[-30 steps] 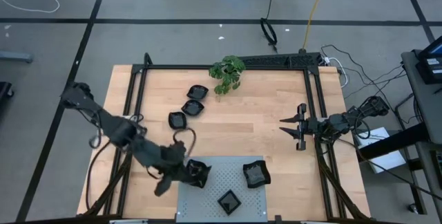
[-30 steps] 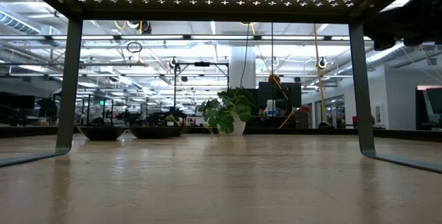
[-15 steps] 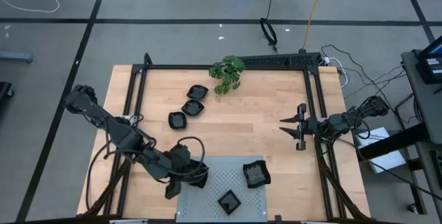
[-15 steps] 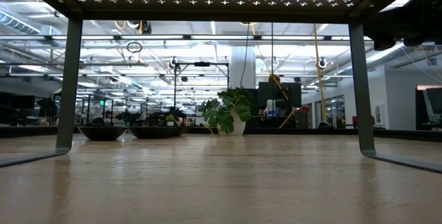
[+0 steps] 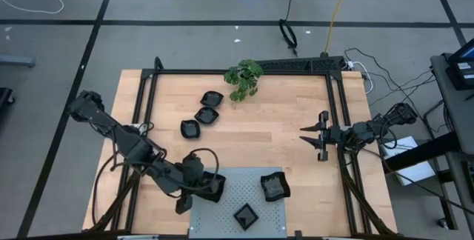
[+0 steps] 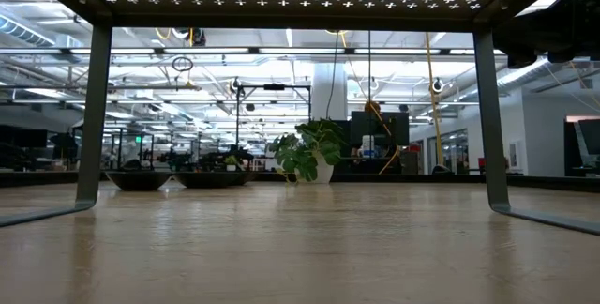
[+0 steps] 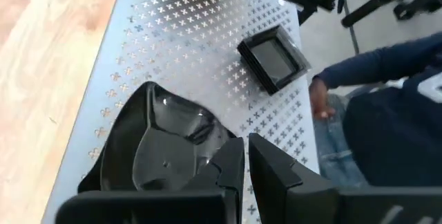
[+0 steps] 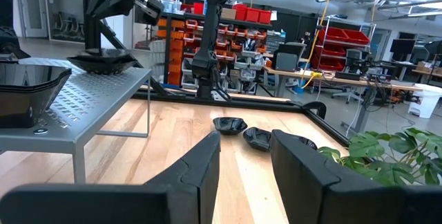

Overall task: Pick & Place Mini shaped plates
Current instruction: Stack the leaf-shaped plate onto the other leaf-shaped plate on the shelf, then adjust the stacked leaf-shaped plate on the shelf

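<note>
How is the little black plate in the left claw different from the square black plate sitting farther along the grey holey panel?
The plate in the left claw is rounded with wavy sides; the square plate has straight edges and corners. The rounded one is pinched at its rim by the claw at the edge of the grey panel; the square one sits free, touched by nothing. Both are small, glossy, black and shallow, and both rest on the panel.

I note glossy black mini shaped plates [image 5: 210, 114], three on the pale wood-grain tabletop [image 5: 259, 136]. Grey metal panel [image 5: 237, 195], punched with small cross-shaped holes in rows, carries three more black dishes. Green leafy plant [image 5: 244, 78] by the black table frame [image 5: 222, 72]. A person's dark blue sleeve [image 7: 387, 58] shows beyond. Red bins [image 8: 245, 13] in the room.
</note>
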